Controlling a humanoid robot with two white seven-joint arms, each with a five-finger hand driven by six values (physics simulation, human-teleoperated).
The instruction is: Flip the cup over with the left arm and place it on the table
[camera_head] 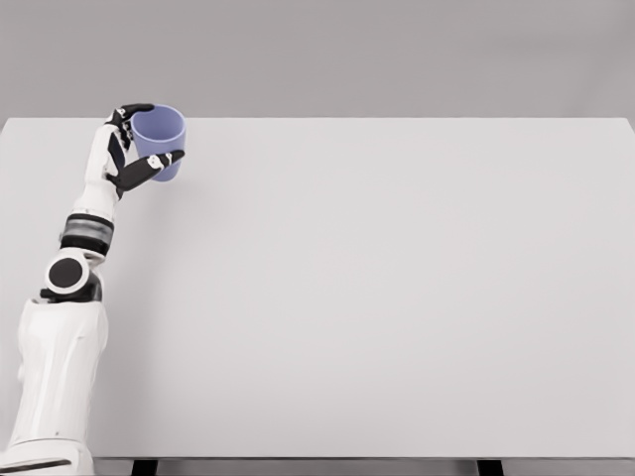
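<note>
While gripped: cup, mouth upward.

From my feed: plain white tabletop fills most of the view, flat grey wall behind it, two dark legs poking out at the bottom edge, lighting soft and even.

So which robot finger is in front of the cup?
The thumb of the left hand. It lies across the near side of the blue cup; the other fingers curl over its far rim.
</note>
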